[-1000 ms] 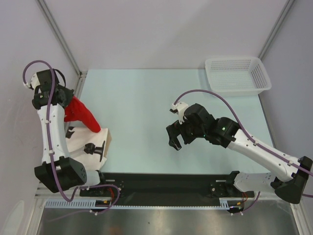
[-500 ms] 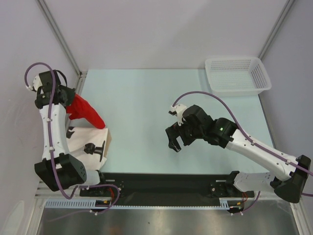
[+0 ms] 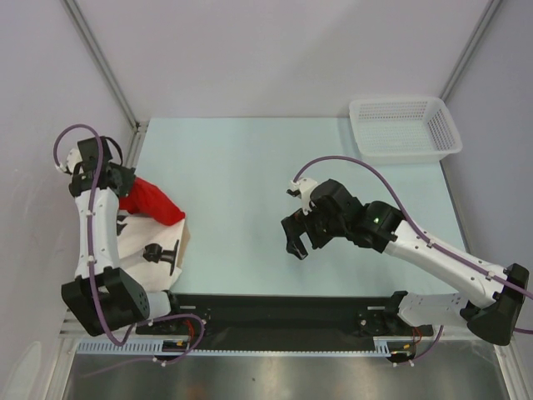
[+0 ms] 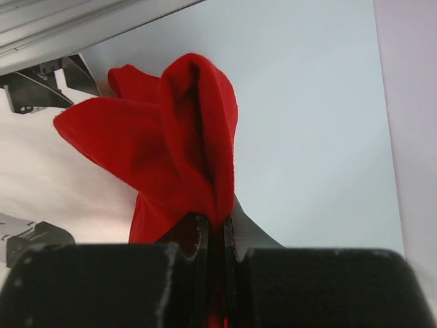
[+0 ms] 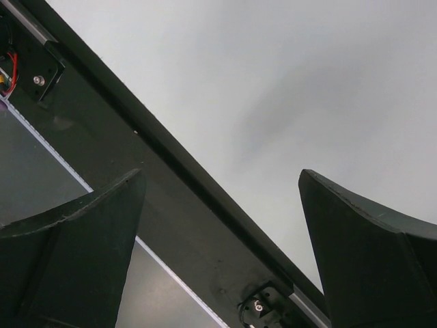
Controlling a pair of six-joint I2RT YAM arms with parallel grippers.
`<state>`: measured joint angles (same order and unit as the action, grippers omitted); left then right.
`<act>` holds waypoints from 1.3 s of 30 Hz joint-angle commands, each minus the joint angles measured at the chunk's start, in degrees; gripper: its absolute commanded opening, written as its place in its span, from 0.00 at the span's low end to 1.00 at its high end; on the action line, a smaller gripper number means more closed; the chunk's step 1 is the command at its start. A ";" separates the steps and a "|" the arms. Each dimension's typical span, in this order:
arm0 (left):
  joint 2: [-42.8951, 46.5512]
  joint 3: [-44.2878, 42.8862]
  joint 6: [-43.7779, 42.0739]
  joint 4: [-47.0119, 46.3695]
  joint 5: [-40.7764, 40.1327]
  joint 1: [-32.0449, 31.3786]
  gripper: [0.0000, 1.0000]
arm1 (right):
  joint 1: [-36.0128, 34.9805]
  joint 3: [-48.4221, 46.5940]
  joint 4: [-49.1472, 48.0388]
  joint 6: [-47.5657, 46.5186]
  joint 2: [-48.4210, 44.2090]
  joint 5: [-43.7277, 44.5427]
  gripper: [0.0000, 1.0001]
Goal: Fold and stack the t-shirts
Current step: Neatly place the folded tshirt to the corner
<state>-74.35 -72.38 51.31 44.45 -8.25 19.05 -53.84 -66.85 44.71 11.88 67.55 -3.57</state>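
Note:
A bunched bright red t-shirt [image 3: 152,202] hangs from my left gripper [image 3: 125,185] at the table's left edge, over a folded white t-shirt on the table. In the left wrist view the jaws are shut on a fold of the red t-shirt [image 4: 174,143], which spreads out beyond the left gripper [image 4: 216,229]. My right gripper [image 3: 296,242] hovers open and empty over the middle of the table, near the front. In the right wrist view its fingers [image 5: 369,246] stand wide apart with only the table and black front rail between them.
A white plastic mesh basket [image 3: 405,127] stands at the back right corner. A black print is on the folded white t-shirt at the front left. A black rail [image 3: 283,312] runs along the table's near edge.
My left gripper has moved down and toward the front with the red t-shirt, which now hangs lower and more bunched. The right arm has barely moved.

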 commanded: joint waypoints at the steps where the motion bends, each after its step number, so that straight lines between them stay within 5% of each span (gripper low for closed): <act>1: 4.91 -0.39 -3.22 0.63 -3.78 0.64 0.00 | -0.38 -0.56 -0.76 0.07 -0.31 -0.47 1.00; 18: 19.67 11.38 -1.92 6.35 -13.27 1.34 0.00 | -0.47 -1.71 0.11 -1.16 1.09 -3.02 1.00; 28: 27.84 25.35 7.65 8.55 -14.25 3.45 0.00 | -0.91 -1.62 0.99 -0.72 0.92 -4.07 1.00; 39: 28.82 28.78 8.72 11.71 -18.37 4.77 0.00 | -1.26 -1.18 1.61 -0.63 0.74 -3.98 1.00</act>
<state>-45.65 -43.07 59.20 54.63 -23.31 22.96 -54.70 -66.87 46.06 11.77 68.90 -6.98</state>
